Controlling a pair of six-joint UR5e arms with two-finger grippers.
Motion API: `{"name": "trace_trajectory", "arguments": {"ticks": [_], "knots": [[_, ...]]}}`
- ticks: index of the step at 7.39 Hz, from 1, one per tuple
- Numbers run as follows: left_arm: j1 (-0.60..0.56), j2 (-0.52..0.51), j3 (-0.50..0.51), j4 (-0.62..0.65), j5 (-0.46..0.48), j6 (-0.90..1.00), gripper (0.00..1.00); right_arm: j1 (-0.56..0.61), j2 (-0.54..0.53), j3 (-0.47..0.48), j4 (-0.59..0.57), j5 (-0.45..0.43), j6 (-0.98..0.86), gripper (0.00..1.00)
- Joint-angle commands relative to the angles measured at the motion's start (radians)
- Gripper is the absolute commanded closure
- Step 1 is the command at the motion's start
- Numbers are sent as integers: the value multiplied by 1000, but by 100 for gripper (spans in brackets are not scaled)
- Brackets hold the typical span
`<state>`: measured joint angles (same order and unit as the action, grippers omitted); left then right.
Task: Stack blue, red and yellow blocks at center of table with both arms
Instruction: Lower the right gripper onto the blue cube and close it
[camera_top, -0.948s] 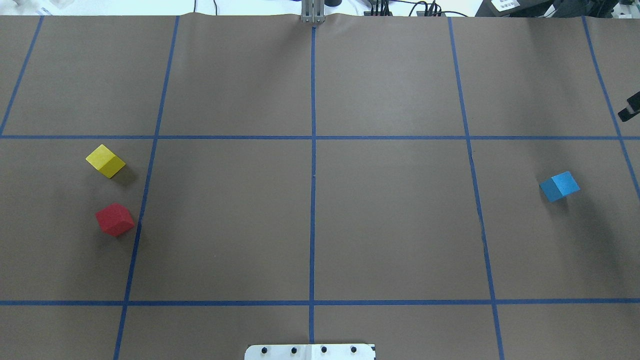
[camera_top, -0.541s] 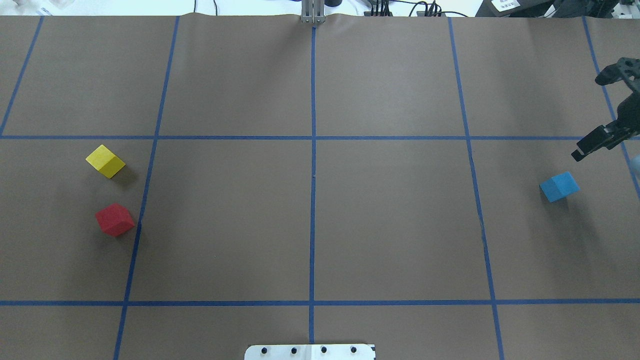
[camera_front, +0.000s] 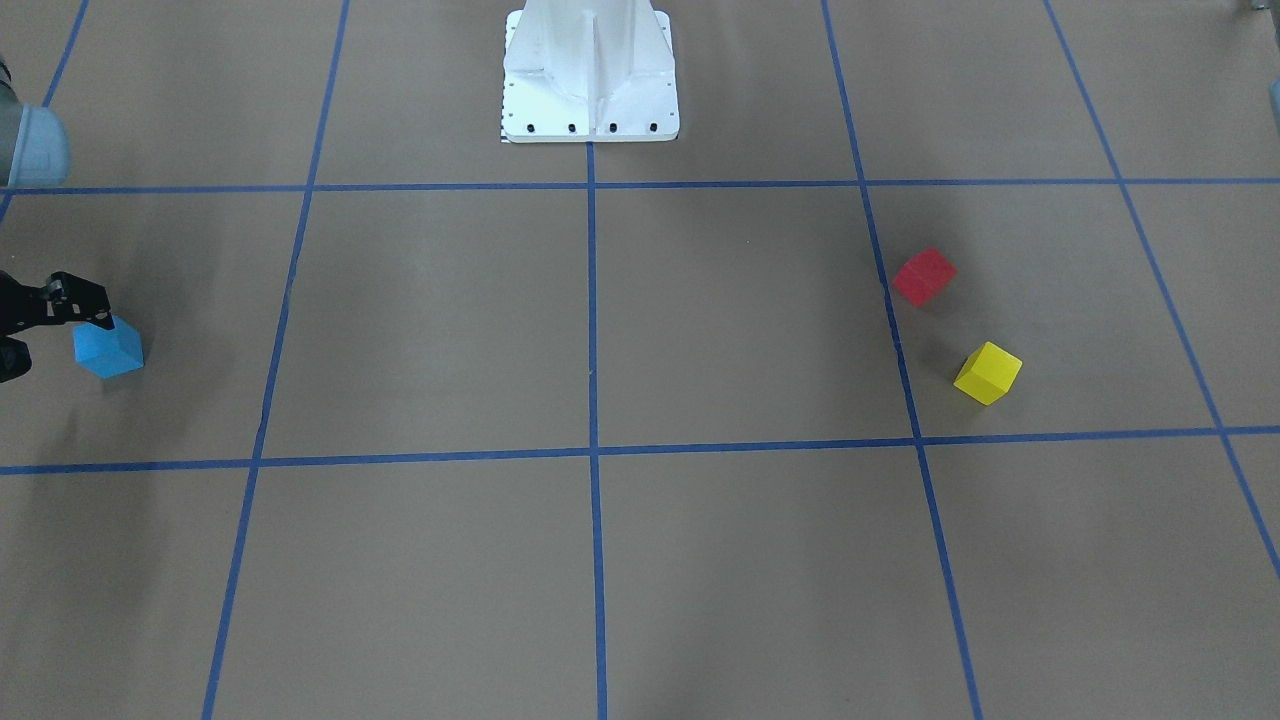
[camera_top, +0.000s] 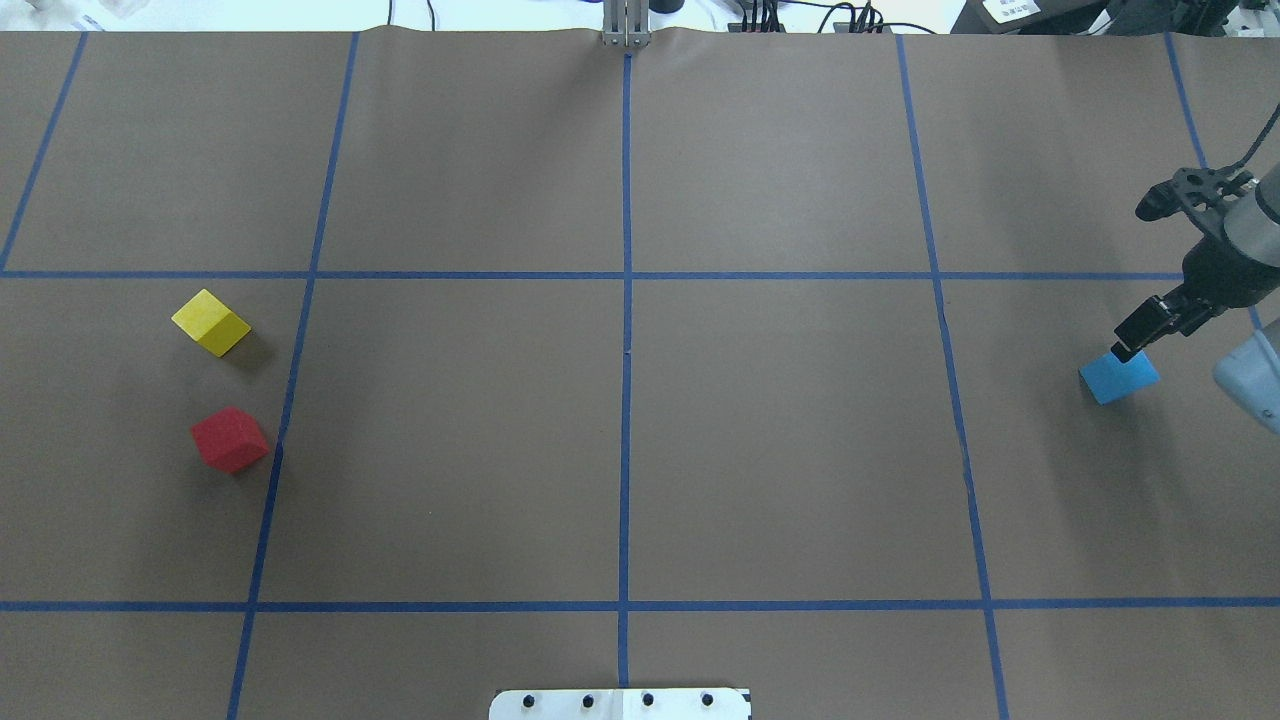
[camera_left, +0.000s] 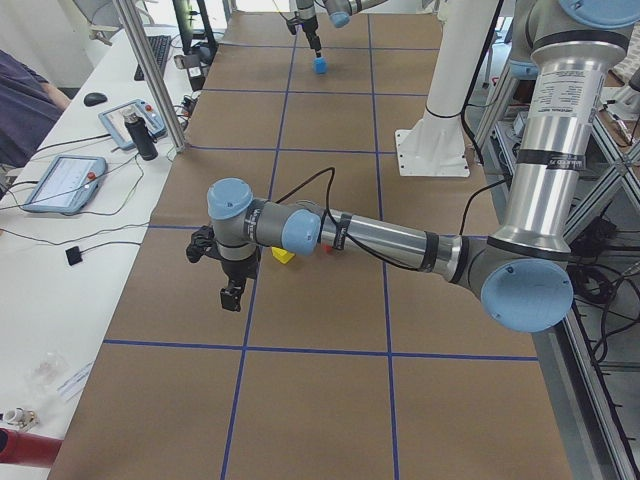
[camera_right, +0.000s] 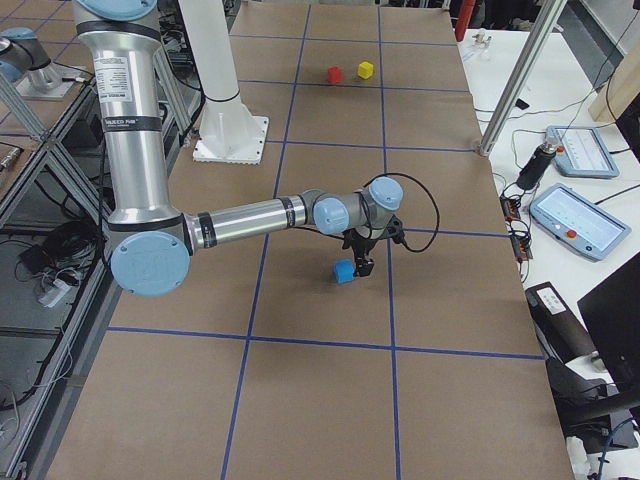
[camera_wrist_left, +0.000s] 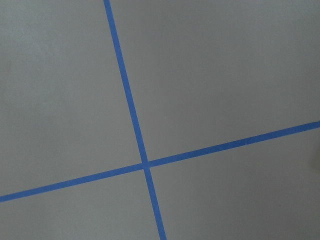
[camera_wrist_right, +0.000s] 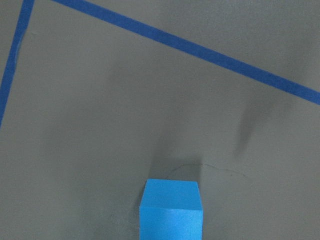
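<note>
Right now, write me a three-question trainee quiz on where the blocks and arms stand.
1. True or false: the red block sits on top of the yellow block.
2. The jaws of the right arm hang nearest which one? A the red, B the yellow, C the blue block.
3. How many blocks lie on the robot's left half of the table?
Key: 1 false, they lie apart; 2 C; 3 two.
</note>
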<state>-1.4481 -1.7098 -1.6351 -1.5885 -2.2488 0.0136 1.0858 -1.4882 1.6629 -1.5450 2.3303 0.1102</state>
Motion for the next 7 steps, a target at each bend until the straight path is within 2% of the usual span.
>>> {"name": "trace_trajectory", "arguments": {"ticks": [1,4,5,6,7], "knots": [[0,-1,0,-1,0,2,0,-33,2,-40,0,1,0,1],[0,-2,0,-2,2,6,0,-56,6,-87,2,0,-1,2],[0,-4,-2,-2,2,6,0,-60,15,-109,0,1,3,35],[0,-2,-2,-22,0,2,0,-60,17,-112,2,1,2,76],[0,-2,0,-31,2,0,0,-60,17,-111,2,3,3,100]]}}
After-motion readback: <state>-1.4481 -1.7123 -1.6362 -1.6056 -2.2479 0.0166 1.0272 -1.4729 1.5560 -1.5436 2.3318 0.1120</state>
